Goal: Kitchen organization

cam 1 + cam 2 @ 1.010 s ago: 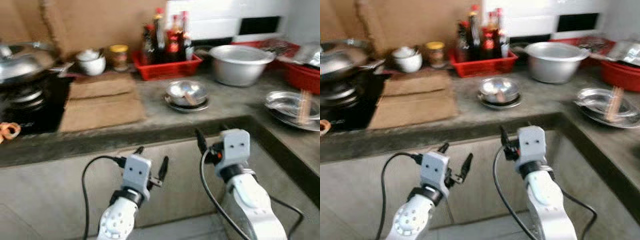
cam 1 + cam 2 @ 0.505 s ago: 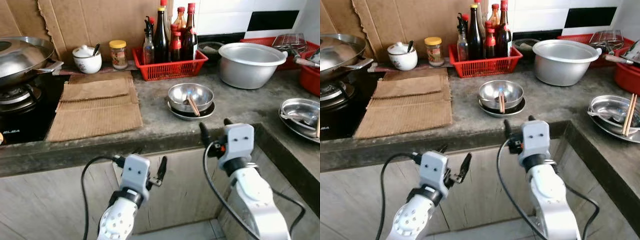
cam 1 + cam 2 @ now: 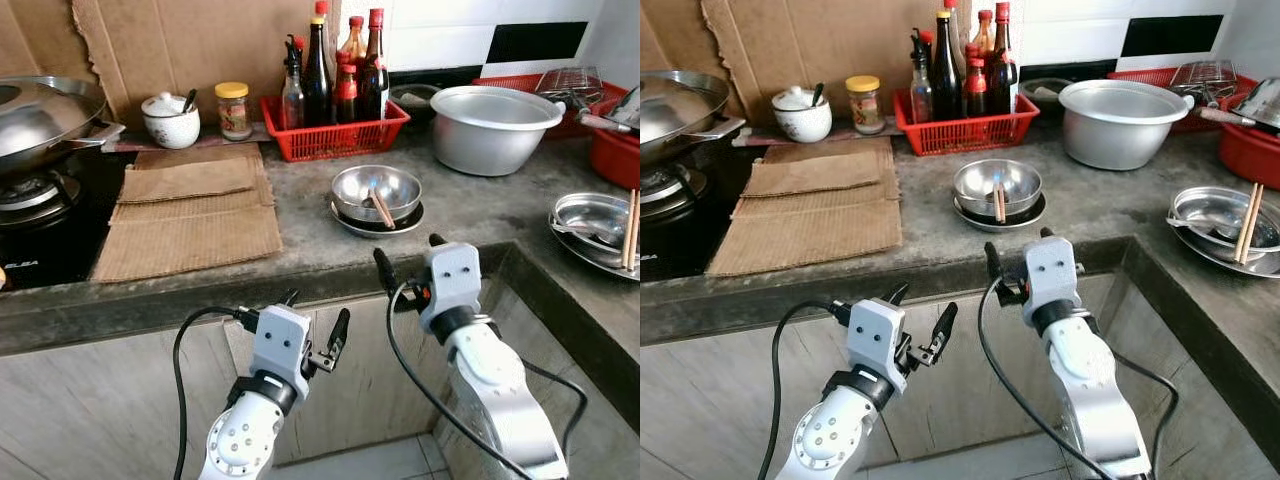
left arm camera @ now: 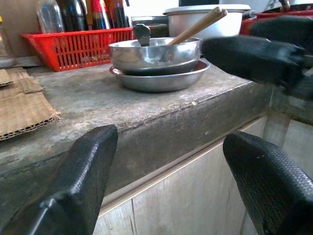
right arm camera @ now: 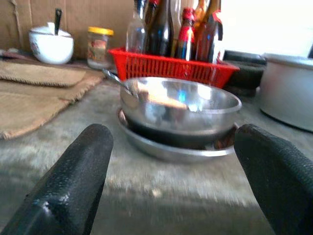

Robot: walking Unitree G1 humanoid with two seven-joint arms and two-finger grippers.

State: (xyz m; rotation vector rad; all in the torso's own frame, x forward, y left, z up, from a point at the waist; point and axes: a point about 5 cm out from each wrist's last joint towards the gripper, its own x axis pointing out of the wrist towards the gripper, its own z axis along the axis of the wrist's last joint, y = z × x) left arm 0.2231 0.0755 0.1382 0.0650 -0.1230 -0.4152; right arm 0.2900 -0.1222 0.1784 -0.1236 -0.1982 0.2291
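Both arms have crept a little nearer the counter edge since a moment ago, and the blur of the head views has cleared, so the camera has settled. Nearest, the left gripper (image 3: pixel 315 325) hangs just short of the lip of the surface (image 3: pixel 300 235), its jaws spread wide and empty; the right gripper (image 3: pixel 408 255) is raised level with the edge, jaws likewise parted and holding nothing, aimed at the steel bowl (image 3: pixel 377 190). That bowl sits on a shallow steel plate (image 3: pixel 345 222) just beyond the edge, with chopsticks (image 3: pixel 381 208) and a spoon resting inside it. To the robot's left lie folded sheets of cardboard (image 3: pixel 190 210) beside the stove, where a wok (image 3: pixel 40 110) sits on the burner. To the right, another steel dish (image 3: pixel 593 222) carries a second pair of chopsticks. Farther back stand a white sugar pot (image 3: pixel 168 118), a small jar (image 3: pixel 234 109), a red basket of sauce bottles (image 3: pixel 335 115) and a large metal basin (image 3: pixel 497 115). Judging by this, the organizing has hardly begun: nothing is gripped, and dishes are scattered over the surface. The bowl set looks the likely first pick.
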